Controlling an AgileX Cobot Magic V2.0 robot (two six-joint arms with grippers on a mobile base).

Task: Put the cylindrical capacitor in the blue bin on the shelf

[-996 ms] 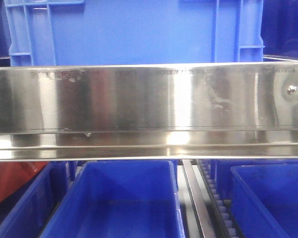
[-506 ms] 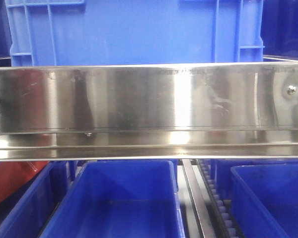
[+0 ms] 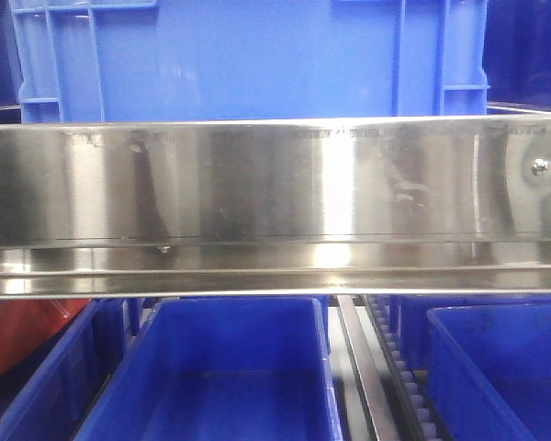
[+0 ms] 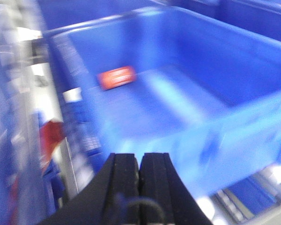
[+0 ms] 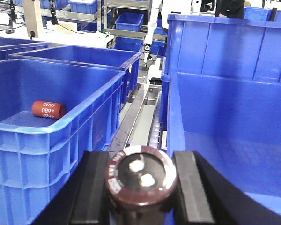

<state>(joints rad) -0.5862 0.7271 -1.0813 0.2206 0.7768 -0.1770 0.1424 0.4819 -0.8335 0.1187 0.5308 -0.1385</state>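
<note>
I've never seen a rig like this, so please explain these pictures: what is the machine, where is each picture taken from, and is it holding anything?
This is a two-armed robot on a mobile base, putting parts into bins. The front view faces the shiny steel shelf, with a top bin above it and lower bins beneath; no arm shows there. The other two cameras sit on the wrists. The blurred left wrist view shows the left end effector shut on nothing, facing an open bin with an orange-red cylinder inside. The right wrist view shows the right end effector clamped on a brown cylindrical capacitor; the side bin to the left holds a printed cylinder.
</note>
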